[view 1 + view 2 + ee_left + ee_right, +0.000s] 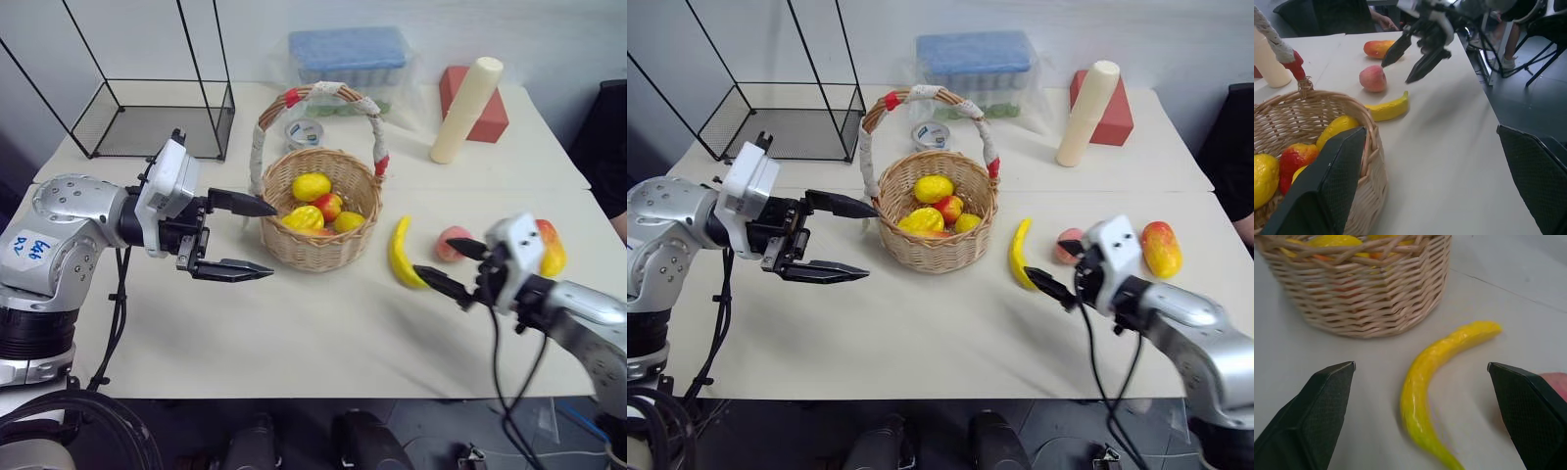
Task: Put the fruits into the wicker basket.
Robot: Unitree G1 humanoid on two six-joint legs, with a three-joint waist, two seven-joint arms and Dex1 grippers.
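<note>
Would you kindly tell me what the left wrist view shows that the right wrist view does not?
Left wrist view: the mango, the whole peach, the right gripper with open fingers hovering near them, and the fruit lying inside the basket. Right wrist view: the basket's woven outer wall from low down, with the banana lying between that gripper's own fingers. Both share the wicker basket and the banana.
</note>
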